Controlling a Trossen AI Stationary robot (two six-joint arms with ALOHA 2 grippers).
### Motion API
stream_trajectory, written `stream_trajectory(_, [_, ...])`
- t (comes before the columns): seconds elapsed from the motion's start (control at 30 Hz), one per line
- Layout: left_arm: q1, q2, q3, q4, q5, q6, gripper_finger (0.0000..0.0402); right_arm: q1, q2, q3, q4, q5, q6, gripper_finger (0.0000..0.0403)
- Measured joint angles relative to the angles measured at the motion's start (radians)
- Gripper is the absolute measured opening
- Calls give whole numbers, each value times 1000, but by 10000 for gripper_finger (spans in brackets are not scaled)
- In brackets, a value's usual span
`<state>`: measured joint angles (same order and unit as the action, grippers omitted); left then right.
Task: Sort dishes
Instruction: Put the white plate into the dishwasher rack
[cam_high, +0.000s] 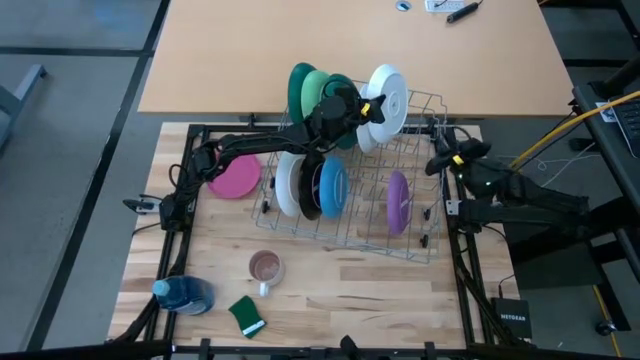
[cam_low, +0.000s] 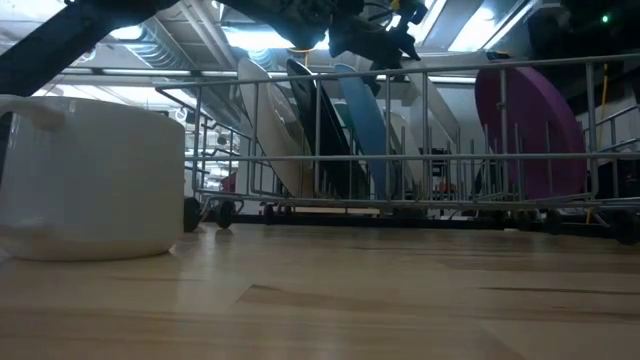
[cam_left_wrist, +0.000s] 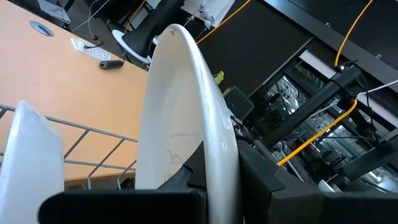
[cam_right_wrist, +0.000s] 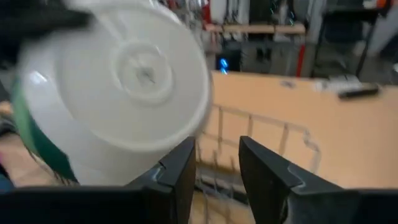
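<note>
Gripping the round white plate (cam_high: 387, 100) over the wire rack (cam_high: 420, 245), our left gripper (cam_high: 368, 108) has it clamped; several plates stand racked, the pink plate (cam_high: 234, 177) remains outside, and our right gripper (cam_high: 440, 163) moves beside the rack, fingers apart.

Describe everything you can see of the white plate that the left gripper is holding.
The white plate is round and glossy, with a raised ring at its centre, and looks like ceramic or plastic. It stands on edge, slightly tilted, above the far right part of the wire dish rack, beside the green plates. The left gripper is shut on its rim. Whether it touches the rack cannot be told.
</note>
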<state>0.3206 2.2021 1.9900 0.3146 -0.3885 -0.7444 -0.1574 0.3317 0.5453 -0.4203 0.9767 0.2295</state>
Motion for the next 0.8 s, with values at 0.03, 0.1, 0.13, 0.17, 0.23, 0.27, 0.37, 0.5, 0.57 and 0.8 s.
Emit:
stream_trajectory(0.03, [0, 0, 0, 1, 0, 0, 35, 0, 0, 0, -53, 12, 43, 127])
stream_trajectory(0.1, [0, 0, 0, 1, 0, 0, 35, 0, 0, 0, -147, 47, 133, 127])
stream_trajectory(0.13, [0, 0, 0, 1, 0, 0, 35, 0, 0, 0, -191, 60, 175, 127])
stream_trajectory(0.17, [0, 0, 0, 1, 0, 0, 35, 0, 0, 0, -235, 63, 216, 127])
stream_trajectory(0.23, [0, 0, 0, 1, 0, 0, 35, 0, 0, 0, -312, 56, 287, 127])
stream_trajectory(0.27, [0, 0, 0, 1, 0, 0, 35, 0, 0, 0, -345, 45, 320, 127])
stream_trajectory(0.37, [0, 0, 0, 1, 0, 0, 35, 0, 0, 0, -434, 8, 404, 127])
stream_trajectory(0.5, [0, 0, 0, 1, 0, 0, 35, 0, 5, -2, -537, -44, 510, 127])
stream_trajectory(0.57, [0, 0, 0, 1, 0, 0, 35, 0, 8, -13, -555, -67, 549, 127])
stream_trajectory(0.8, [0, 0, 0, 1, -1, 1, 32, 0, 80, -20, -545, -95, 551, 127])
